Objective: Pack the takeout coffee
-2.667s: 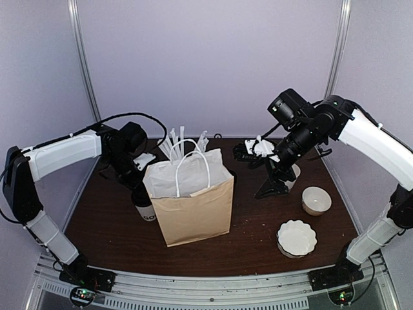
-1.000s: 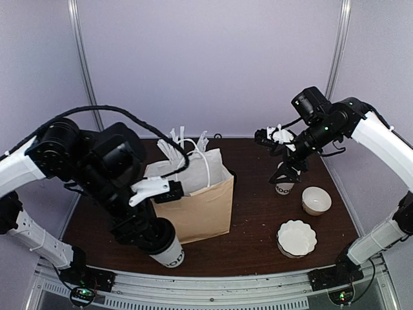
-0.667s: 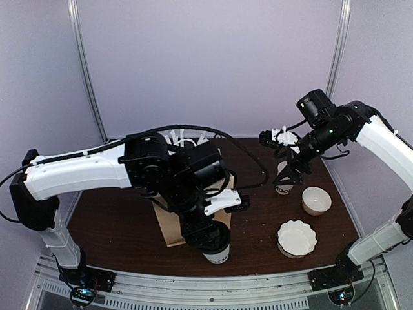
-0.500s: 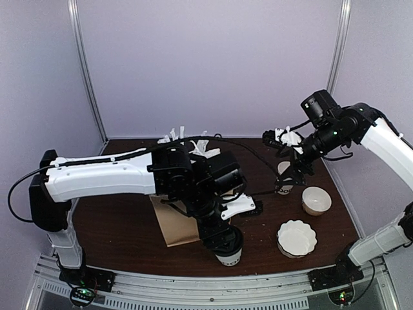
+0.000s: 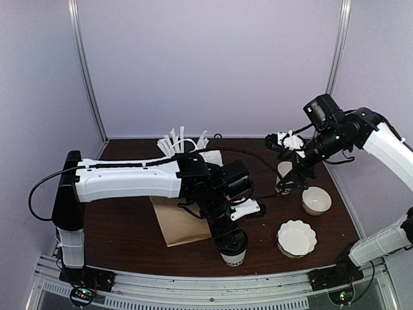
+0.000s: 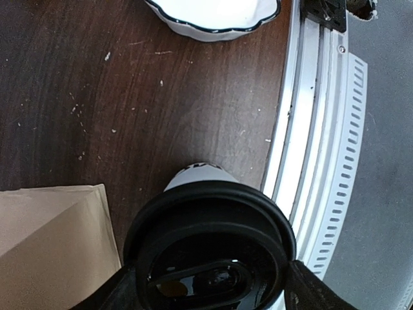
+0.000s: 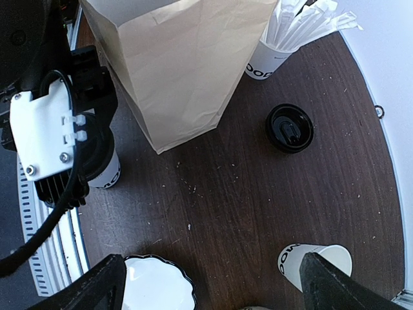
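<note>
White takeout coffee (image 5: 233, 257) with black lid (image 6: 210, 258), tan paper bag (image 7: 181, 64), dark brown table (image 6: 129, 97), white black-rimmed dish (image 6: 213, 10).

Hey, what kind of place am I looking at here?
Most likely a robotics lab test cell, staged as a takeout packing station: two robot arms bolted to a metal rail, plain walls enclosing the table, and a paper bag, lidded coffee cup and cup of straws as props.

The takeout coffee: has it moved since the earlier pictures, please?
Yes. The takeout coffee went from left of the paper bag rightward, toward the near edge, close to the scalloped dish.
</note>
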Motion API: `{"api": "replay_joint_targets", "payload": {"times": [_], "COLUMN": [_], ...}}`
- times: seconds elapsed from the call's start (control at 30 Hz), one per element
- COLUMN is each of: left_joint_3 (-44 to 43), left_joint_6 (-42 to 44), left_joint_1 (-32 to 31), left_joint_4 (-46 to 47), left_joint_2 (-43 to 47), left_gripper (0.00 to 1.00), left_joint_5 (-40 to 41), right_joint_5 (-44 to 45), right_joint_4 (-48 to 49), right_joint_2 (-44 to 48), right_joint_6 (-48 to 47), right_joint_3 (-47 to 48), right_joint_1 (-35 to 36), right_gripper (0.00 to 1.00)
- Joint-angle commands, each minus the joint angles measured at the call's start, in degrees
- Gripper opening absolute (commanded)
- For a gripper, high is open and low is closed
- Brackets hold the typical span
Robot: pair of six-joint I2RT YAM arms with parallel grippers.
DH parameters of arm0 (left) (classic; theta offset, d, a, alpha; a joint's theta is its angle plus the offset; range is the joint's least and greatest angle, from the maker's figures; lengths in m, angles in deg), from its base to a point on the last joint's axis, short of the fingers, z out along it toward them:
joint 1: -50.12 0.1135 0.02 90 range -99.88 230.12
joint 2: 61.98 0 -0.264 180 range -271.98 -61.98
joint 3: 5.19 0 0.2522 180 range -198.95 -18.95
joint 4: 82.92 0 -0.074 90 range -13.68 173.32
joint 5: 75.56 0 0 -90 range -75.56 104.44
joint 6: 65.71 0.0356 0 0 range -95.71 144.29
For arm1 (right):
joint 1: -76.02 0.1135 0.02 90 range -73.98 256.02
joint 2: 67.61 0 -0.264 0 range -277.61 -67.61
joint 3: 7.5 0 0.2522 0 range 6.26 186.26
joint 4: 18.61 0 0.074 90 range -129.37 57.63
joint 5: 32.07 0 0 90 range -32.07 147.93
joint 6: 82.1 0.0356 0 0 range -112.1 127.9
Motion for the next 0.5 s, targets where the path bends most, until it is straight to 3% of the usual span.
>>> {"api": "replay_joint_targets", "payload": {"times": [0.0, 0.33, 0.37, 0.47], "left_joint_3": [-1.8, -7.78, -8.17, -9.3], "left_joint_6": [-0.48, -0.44, -0.3, 0.1], "left_joint_1": [0.05, -1.08, -1.08, -1.06], "left_joint_4": [0.02, -1.36, -1.61, -2.49], "left_joint_2": [-1.21, 0.15, 0.03, -0.84], "left_gripper": [0.75, 0.85, 0.96, 0.98], "left_joint_5": [-0.79, -1.03, -0.84, -0.36], "right_joint_5": [-0.51, 1.19, 1.14, 0.85], "right_joint_4": [1.18, -1.81, -2.61, -3.73], "right_joint_2": [1.14, 3.24, 3.0, 2.79], "right_joint_6": [0.96, -0.05, -0.16, -0.21], "right_joint_3": [-0.58, -0.49, -0.17, 0.0], "right_joint_1": [-0.42, -0.59, -0.59, -0.59], "right_gripper": [0.98, 0.99, 0.99, 0.99]}}
